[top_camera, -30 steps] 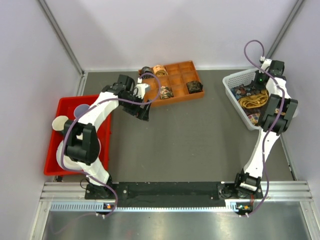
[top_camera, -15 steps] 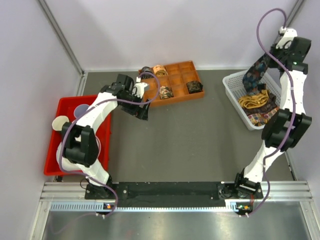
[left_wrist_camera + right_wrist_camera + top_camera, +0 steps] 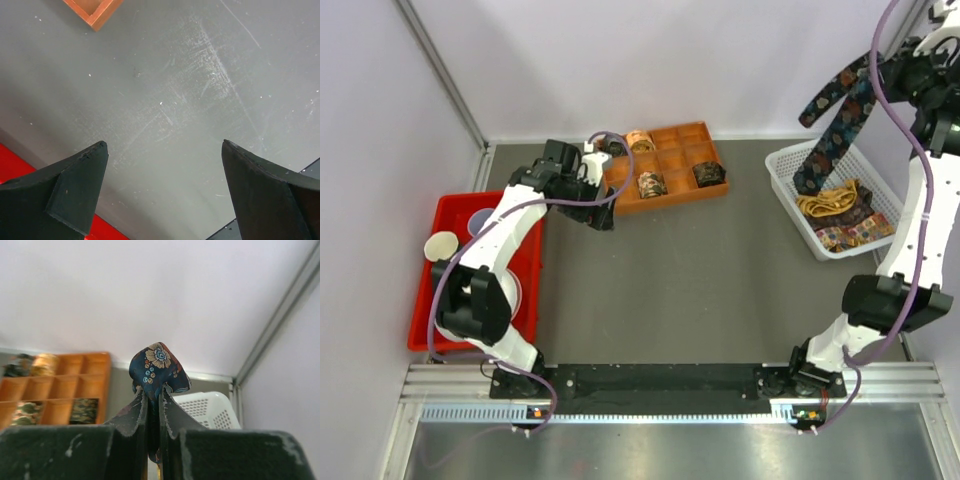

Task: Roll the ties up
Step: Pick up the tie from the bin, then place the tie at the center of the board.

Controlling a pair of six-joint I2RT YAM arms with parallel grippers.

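the right end effector (image 3: pixel 152 395) was raised high above the white basket (image 3: pixel 782 165), its fingers clamped on a dark floral tie (image 3: pixel 835 115) that hung down with its lower end reaching the basket, where a gold tie (image 3: pixel 827 200) and other patterned ones lay heaped. the left end effector (image 3: pixel 162 150) hovered over the bare grey bench (image 3: pixel 700 270) with its fingers spread apart and nothing between them, just beside the near left corner of the orange tray (image 3: pixel 682 160). rolled ties (image 3: pixel 652 184) sat in several compartments of that tray.
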